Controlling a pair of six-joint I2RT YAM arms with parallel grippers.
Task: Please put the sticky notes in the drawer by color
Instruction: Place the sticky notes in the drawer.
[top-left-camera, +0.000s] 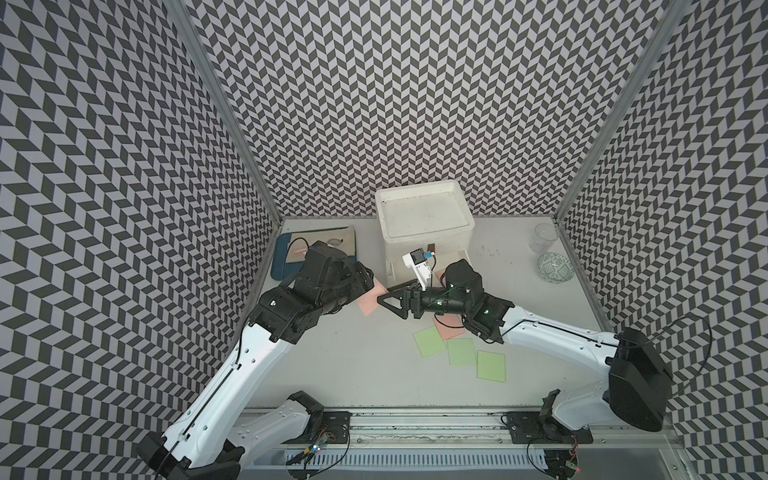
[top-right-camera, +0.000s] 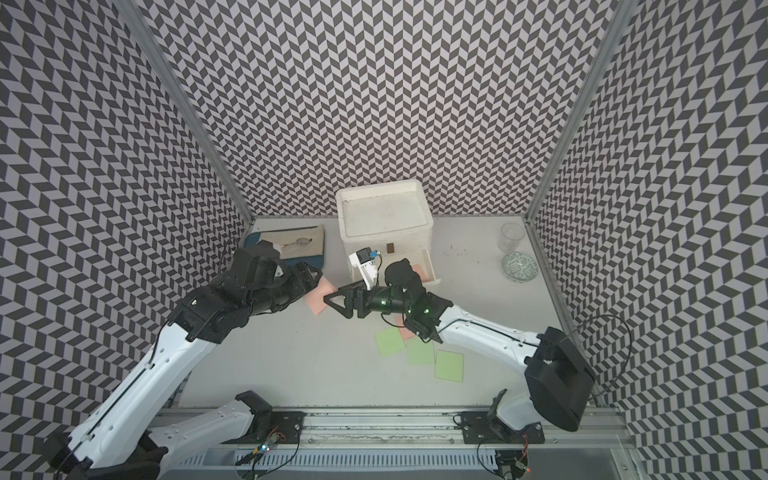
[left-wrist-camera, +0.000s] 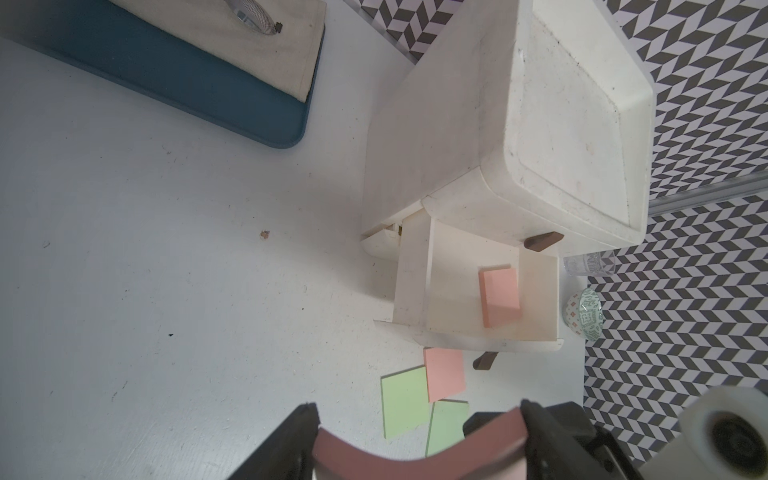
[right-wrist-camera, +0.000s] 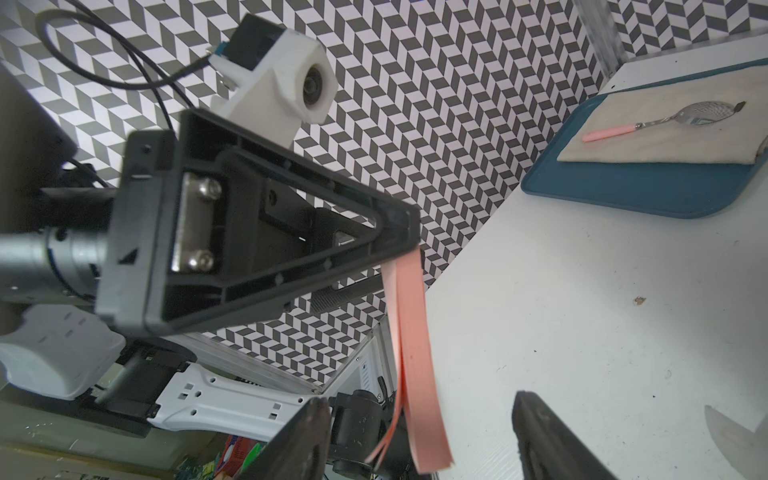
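On the table (top-left-camera: 332, 374) lie three green sticky notes (top-left-camera: 461, 351), one pink note (top-left-camera: 450, 333).

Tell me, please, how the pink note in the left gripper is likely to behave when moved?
Probably floppy: the pink note bows in an arc across the left gripper. Likely light and thin: in the right wrist view it hangs limp. Its lower end splits in two, so layers might peel apart.

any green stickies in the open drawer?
No: the left wrist view shows only a pink note in the open drawer; green notes lie on the table.
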